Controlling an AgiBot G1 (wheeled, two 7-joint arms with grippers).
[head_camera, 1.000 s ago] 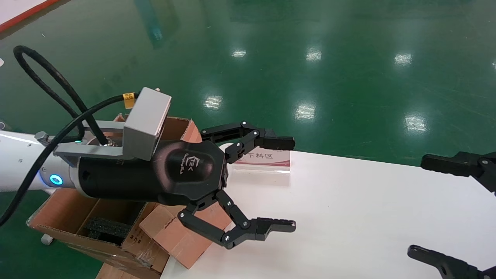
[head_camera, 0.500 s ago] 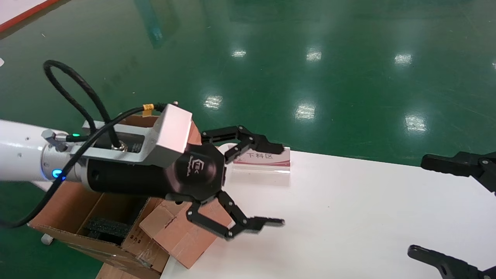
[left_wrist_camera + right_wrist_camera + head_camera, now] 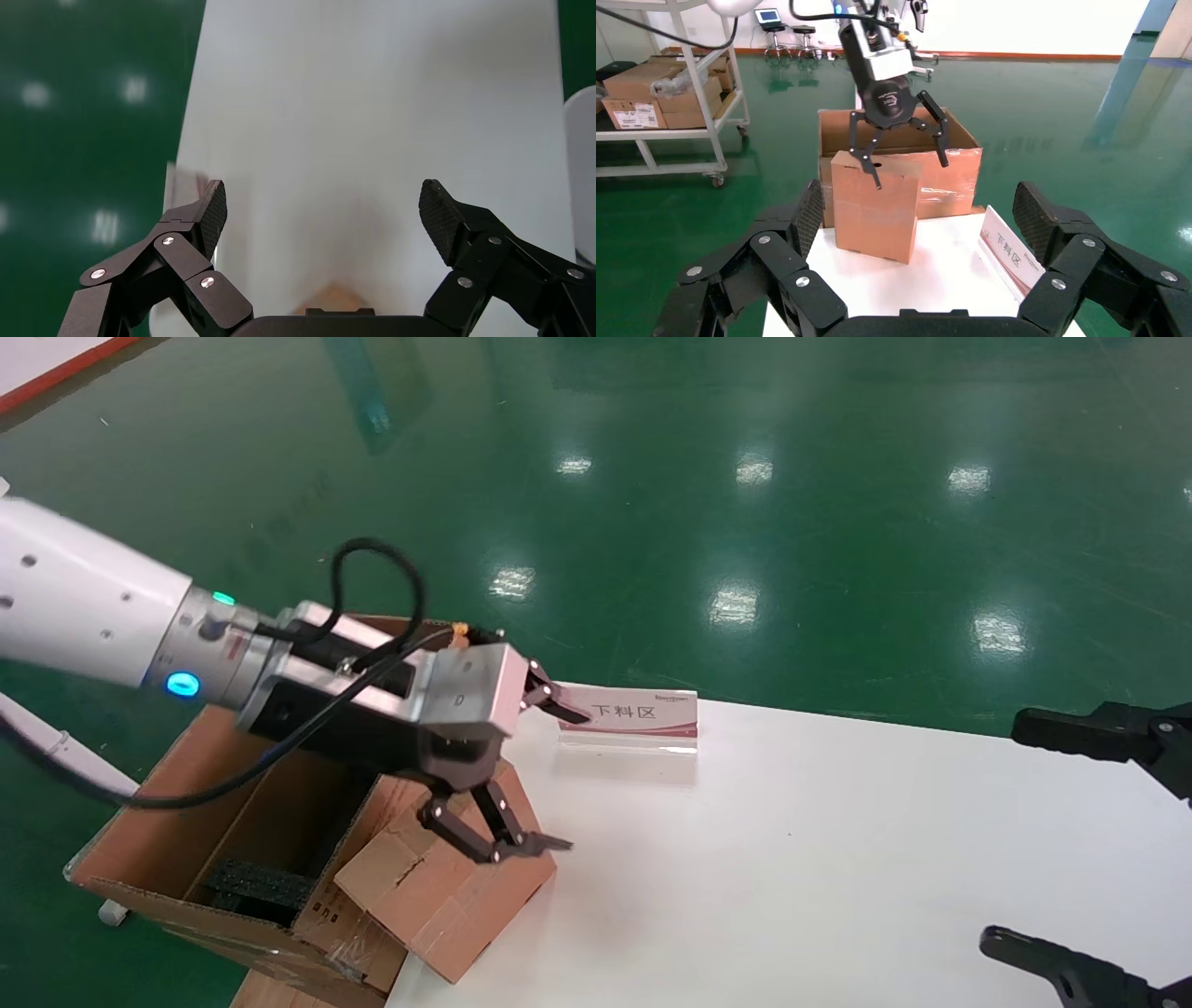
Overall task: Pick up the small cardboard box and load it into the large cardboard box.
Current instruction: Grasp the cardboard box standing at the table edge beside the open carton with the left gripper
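The small cardboard box (image 3: 447, 896) stands upright at the left edge of the white table (image 3: 838, 859), next to the large cardboard box (image 3: 177, 822), which stands beyond that edge with its flaps up and black foam (image 3: 256, 882) inside. My left gripper (image 3: 545, 775) is open and points down over the small box's top, with the fingers reaching out past it over the table. In the right wrist view the small box (image 3: 873, 207) stands in front of the large box (image 3: 954, 175), with the left gripper (image 3: 902, 158) spread over its top. The left wrist view shows open fingers (image 3: 211, 210) over the table. My right gripper (image 3: 1024, 840) is open and empty at the table's right side.
A clear-based sign with red print (image 3: 633, 719) stands on the table's far edge, near the left gripper. A wheeled metal cart (image 3: 687, 98) with cartons stands on the green floor beyond the boxes.
My left gripper has swung from level to pointing downward and has dropped toward the small box's top, still open. The right gripper has not moved.
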